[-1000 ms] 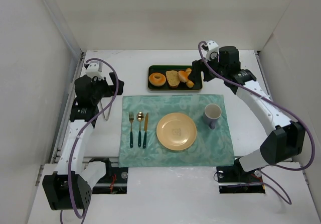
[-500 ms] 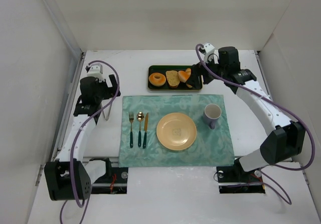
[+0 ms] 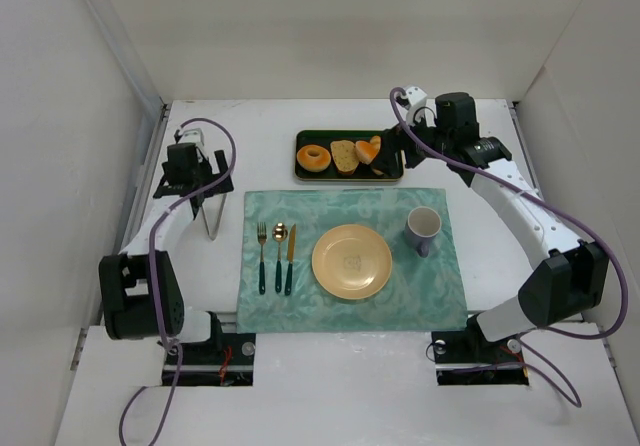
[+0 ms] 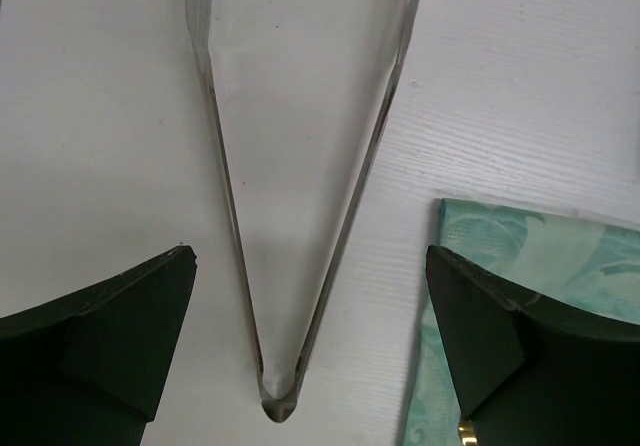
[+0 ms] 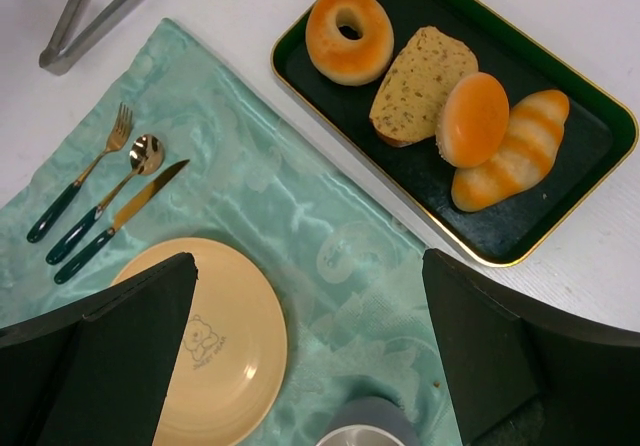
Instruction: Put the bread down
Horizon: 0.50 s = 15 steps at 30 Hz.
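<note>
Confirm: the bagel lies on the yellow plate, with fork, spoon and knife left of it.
No. The bagel lies in the tray, beside the toast, as the right wrist view shows. The fork, spoon and knife do lie left of the plate.

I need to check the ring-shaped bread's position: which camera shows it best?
The right wrist view: the bread is large and unobstructed, at one end of the dark tray. The top external view shows it whole but small. The left wrist view misses it.
</note>
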Available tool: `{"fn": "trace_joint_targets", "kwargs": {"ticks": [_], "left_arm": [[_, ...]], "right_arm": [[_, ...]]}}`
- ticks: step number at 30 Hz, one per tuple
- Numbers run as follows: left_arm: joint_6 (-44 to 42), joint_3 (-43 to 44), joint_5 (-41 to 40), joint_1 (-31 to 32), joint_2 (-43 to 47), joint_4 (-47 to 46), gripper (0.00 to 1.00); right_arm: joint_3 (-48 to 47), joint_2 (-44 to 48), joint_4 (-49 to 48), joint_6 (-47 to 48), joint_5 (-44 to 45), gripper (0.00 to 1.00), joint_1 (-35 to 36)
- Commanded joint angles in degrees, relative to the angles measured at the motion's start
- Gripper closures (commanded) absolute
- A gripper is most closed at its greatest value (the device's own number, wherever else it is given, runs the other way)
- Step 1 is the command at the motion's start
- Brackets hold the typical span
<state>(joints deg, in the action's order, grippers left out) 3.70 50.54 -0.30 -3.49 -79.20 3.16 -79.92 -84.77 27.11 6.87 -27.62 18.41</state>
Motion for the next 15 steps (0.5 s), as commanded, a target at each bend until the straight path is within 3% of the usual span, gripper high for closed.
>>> {"fn": "trace_joint_targets", "kwargs": {"ticks": [1, 15], "left_arm": [[-1.24, 3.51, -3.48, -0.21, -3.57, 1.49, 0.0], [-1.77, 7.02, -5.24, -0.73, -13.78, 2.55, 0.01]], "right_arm": [[-2.7, 0.83, -0.22, 0.86, -1.83, 0.0, -0.22], [-2.7, 0.84, -0.22, 0.86, -2.35, 0.0, -0.22]]}}
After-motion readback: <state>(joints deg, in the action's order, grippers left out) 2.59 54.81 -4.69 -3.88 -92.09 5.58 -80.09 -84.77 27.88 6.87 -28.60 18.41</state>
